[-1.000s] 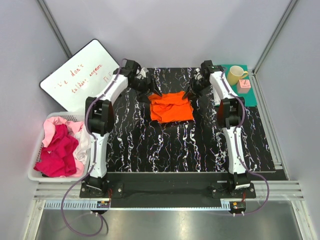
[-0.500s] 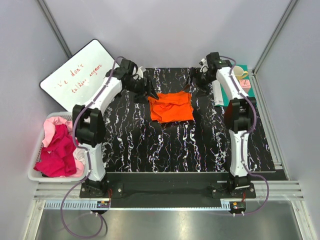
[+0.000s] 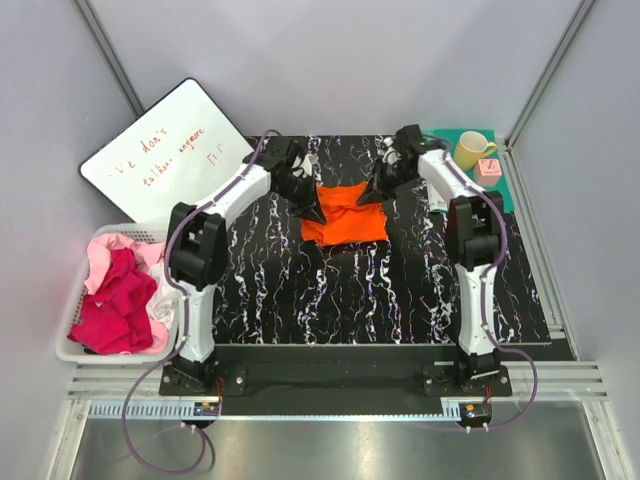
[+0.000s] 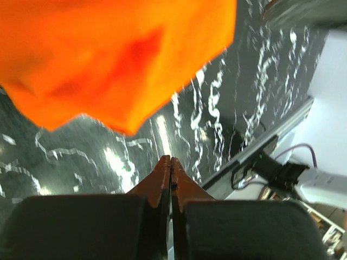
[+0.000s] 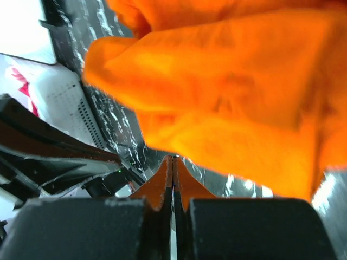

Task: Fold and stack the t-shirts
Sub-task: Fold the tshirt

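An orange t-shirt (image 3: 345,213) lies crumpled in a rough square on the black marbled mat (image 3: 380,290). My left gripper (image 3: 312,209) is at the shirt's left edge. Its jaws are shut with nothing between them, and in the left wrist view the orange t-shirt (image 4: 119,59) lies just beyond the left gripper (image 4: 171,158). My right gripper (image 3: 368,193) is at the shirt's far right corner, also shut and empty. In the right wrist view the orange t-shirt (image 5: 233,103) lies just beyond the right gripper (image 5: 173,158). A magenta t-shirt (image 3: 110,300) and a pale pink t-shirt (image 3: 103,250) sit in the basket.
A white basket (image 3: 75,352) stands off the mat at the left. A whiteboard (image 3: 165,150) with red writing leans at the back left. A yellow mug (image 3: 472,150) and a pink block (image 3: 489,168) rest on a teal mat (image 3: 505,195) at the back right.
Both grippers have shut and moved inward over the orange t-shirt. The shirt's far edge looks slightly bunched inward.
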`<state>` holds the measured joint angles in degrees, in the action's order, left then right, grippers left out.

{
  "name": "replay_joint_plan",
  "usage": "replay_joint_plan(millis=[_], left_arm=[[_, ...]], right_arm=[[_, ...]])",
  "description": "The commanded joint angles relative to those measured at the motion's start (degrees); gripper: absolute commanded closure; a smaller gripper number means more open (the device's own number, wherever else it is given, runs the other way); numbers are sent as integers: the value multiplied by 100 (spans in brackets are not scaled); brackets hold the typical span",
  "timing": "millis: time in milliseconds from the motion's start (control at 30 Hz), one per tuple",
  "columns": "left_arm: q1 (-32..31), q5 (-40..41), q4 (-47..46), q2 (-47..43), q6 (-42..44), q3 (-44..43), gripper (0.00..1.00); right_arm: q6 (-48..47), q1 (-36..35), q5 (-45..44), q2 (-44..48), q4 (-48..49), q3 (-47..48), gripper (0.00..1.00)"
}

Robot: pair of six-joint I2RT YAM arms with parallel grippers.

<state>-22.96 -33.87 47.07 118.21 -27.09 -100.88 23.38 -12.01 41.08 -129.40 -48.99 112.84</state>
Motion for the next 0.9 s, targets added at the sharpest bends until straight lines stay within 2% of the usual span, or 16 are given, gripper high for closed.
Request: replay_joint_plan(millis=[0, 300, 600, 733, 867], left_arm=[[28, 117, -461, 588, -392, -467, 100], [11, 160, -602, 1467, -789, -1012, 100], [81, 521, -515, 1293, -684, -872, 100], [99, 496, -742, 862, -455, -828, 100], [239, -257, -1593, 458, -901, -487, 100]], right_arm=[[237, -328, 392, -680, 241, 799, 100], [694, -372, 805, -1780, 74, 2470, 100], [1090, -372, 120, -2545, 30, 3552, 100], [783, -372, 111, -2196, 39, 3526, 100], [519, -258, 145, -1283, 48, 3071, 100]])
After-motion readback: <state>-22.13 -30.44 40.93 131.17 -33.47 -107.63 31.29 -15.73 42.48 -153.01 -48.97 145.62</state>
